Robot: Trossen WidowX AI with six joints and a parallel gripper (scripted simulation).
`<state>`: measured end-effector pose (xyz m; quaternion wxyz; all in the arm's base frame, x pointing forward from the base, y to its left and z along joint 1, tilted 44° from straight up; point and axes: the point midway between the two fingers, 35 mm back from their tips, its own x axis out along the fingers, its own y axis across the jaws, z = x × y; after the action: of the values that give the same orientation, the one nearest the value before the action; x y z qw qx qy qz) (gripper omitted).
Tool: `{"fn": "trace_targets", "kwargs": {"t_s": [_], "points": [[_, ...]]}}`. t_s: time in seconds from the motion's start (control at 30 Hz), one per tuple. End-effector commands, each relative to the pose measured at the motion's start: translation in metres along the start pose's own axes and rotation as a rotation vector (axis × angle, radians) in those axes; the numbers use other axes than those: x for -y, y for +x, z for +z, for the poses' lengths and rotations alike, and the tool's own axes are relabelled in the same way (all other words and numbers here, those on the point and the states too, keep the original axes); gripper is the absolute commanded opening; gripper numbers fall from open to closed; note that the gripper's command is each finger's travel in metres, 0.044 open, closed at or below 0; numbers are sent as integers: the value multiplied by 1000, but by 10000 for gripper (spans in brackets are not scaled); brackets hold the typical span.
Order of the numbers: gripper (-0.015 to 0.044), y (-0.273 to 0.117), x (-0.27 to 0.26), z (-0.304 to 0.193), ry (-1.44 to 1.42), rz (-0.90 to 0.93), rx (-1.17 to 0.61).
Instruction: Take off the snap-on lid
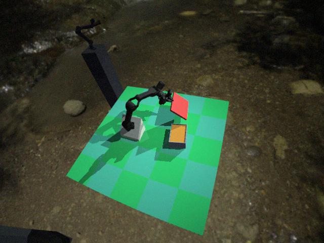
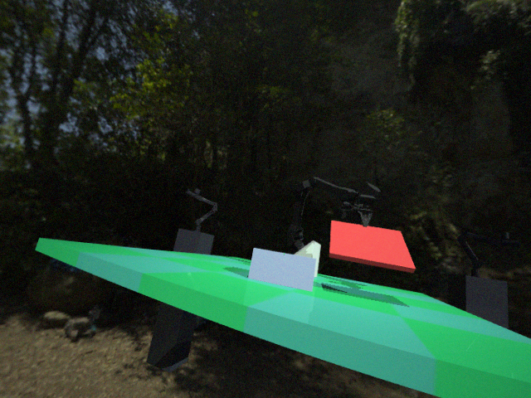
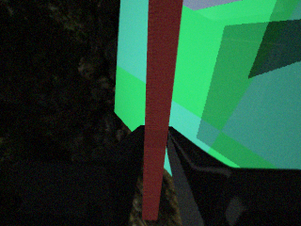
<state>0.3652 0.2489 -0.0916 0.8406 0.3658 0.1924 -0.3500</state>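
Note:
The red lid (image 1: 179, 106) (image 2: 368, 246) (image 3: 162, 61) is off the box and hangs in the air above the table (image 1: 159, 201) (image 2: 334, 342) (image 3: 198, 61), steeply tilted. My gripper (image 1: 171, 99) (image 2: 365, 223) (image 3: 155, 130) is shut on one edge of it; the wrist view shows the lid edge-on between the fingers. The storage box (image 1: 177, 145) (image 2: 283, 269) (image 3: 202, 4) stands upright and open on the table, its orange inside showing in the top view. The lid is clear of the box, off to one side of it. Its underside cannot be told for sure.
The arm's pale wedge-shaped base (image 1: 132, 134) (image 2: 317, 261) stands on the table near the box. The lid's dark shadow falls on the table beside the box. Another small arm on a dark pillar (image 1: 102, 70) (image 2: 171, 334) stands beyond the table's edge.

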Motion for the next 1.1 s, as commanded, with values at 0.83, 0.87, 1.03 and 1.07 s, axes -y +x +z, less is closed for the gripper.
{"fn": "trace_targets", "kwargs": {"t_s": [0.83, 0.87, 1.03, 1.07], "points": [[0, 2, 6, -15, 14, 16, 0], [0, 2, 7, -15, 14, 16, 0], [0, 6, 11, -15, 14, 17, 1], [0, 6, 12, -15, 14, 17, 1]]}}
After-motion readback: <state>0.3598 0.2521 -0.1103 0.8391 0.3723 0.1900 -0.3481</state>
